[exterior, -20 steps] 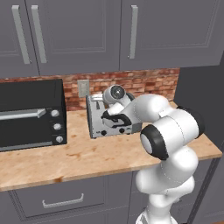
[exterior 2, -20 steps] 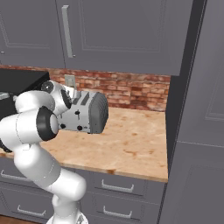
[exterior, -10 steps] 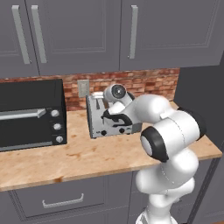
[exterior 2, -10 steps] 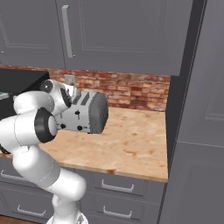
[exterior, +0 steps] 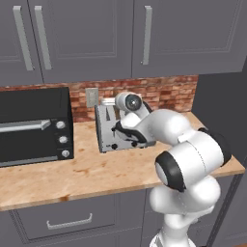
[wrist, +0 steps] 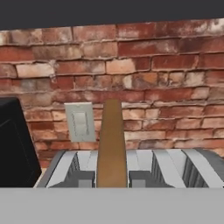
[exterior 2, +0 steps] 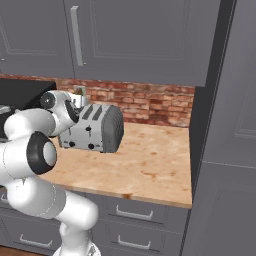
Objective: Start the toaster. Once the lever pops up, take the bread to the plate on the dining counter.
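Note:
The silver-grey toaster (exterior: 107,129) stands on the wood counter against the brick wall, and the right base view shows its rounded side (exterior 2: 96,129). My arm bends down over its top. In the hand view the bread (wrist: 111,140), a brown slice seen edge-on, stands upright out of a slot of the toaster (wrist: 175,168). My gripper (wrist: 112,180) is shut on the bread, one finger on each side of its lower part. The plate and the dining counter are out of view.
A black toaster oven (exterior: 34,126) sits left of the toaster on the same counter (exterior: 87,176). A wall outlet (wrist: 79,121) is on the brick behind. Grey cabinets hang overhead, and a tall grey cabinet (exterior 2: 225,130) closes the counter's right end.

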Available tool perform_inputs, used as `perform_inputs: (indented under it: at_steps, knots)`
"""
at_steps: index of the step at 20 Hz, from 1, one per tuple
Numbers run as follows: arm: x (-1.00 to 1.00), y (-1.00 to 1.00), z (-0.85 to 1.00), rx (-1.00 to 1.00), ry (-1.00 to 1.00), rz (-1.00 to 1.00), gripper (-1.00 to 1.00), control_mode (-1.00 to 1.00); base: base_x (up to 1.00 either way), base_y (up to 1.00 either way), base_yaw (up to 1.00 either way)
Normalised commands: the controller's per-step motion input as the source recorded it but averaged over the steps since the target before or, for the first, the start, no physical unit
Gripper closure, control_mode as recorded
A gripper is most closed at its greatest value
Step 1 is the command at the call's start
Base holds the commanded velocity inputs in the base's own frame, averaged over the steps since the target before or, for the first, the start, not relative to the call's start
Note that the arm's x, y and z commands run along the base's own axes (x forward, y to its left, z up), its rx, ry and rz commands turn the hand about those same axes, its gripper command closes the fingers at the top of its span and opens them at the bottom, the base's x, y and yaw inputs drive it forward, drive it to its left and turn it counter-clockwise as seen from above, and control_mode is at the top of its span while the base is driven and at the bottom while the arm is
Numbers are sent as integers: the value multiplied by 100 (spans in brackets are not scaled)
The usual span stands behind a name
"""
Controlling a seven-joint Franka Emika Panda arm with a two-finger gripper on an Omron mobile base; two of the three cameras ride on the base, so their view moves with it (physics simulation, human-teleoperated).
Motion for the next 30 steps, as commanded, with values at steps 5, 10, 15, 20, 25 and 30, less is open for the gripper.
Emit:
perform_inputs:
  at_steps: [5, 10, 15, 20, 25, 30]
  knots:
    - [-38, 0, 46, 0, -6, 0, 100, -100, 0, 0, 0]
    - [-58, -2, 46, 0, -1, 0, 100, -100, 0, 0, 0]
    - [-75, -33, 42, 0, 2, 0, 100, -100, 0, 0, 0]
    - [-73, -51, 54, 0, 11, 0, 100, -100, 0, 0, 0]
    - [-77, -52, 42, 0, 16, 0, 100, -100, 0, 0, 0]
    - [-81, -46, 9, 0, 14, 0, 100, -100, 0, 0, 0]
